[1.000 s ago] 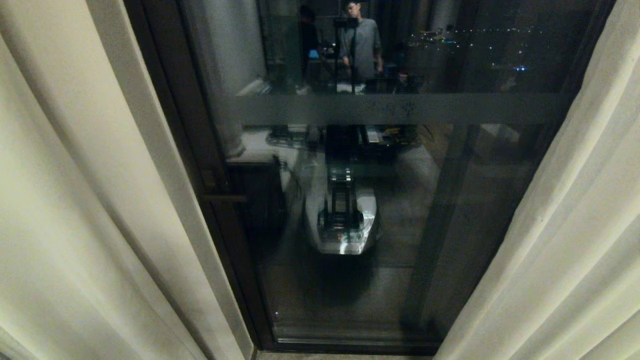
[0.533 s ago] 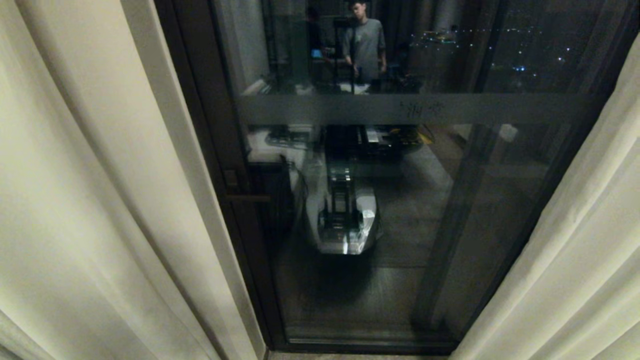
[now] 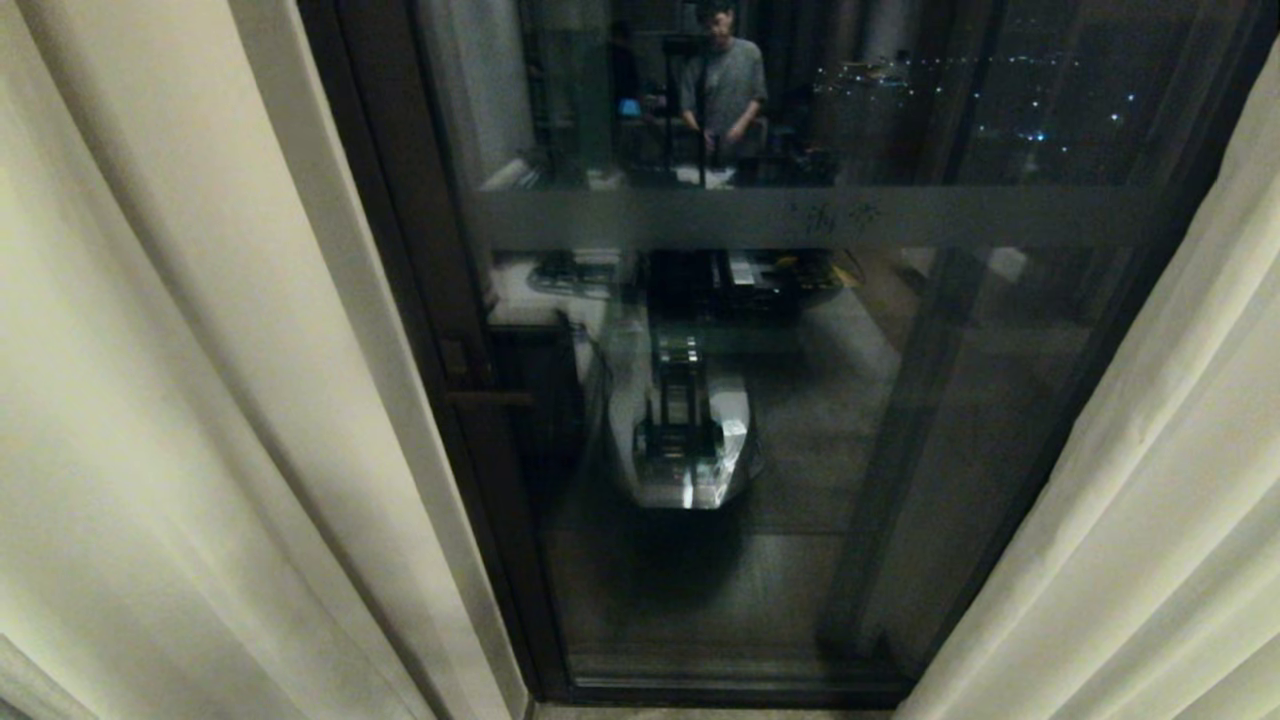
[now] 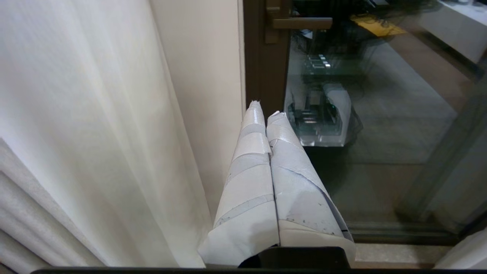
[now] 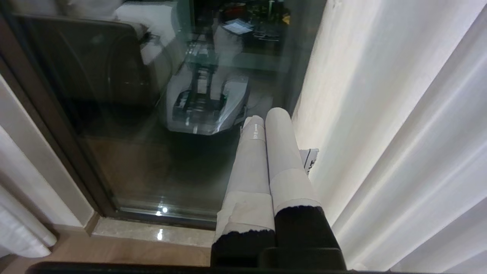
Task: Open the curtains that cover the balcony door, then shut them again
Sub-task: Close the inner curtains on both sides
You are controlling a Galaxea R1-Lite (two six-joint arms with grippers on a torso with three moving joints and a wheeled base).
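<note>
Whole head view is shifting slightly; camera motion only. Cream-white pleated fabric curtains (image 3: 150, 400) are hanging parted left and right of the dark-framed glass balcony door (image 3: 720, 420). Left gripper (image 4: 264, 110) and right gripper (image 5: 264, 118) are staying clenched, empty.

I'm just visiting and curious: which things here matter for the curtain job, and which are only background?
Job:
- left curtain
- right curtain
- balcony door

Background:
- door handle
- person reflected in the glass
- city lights outside
</note>
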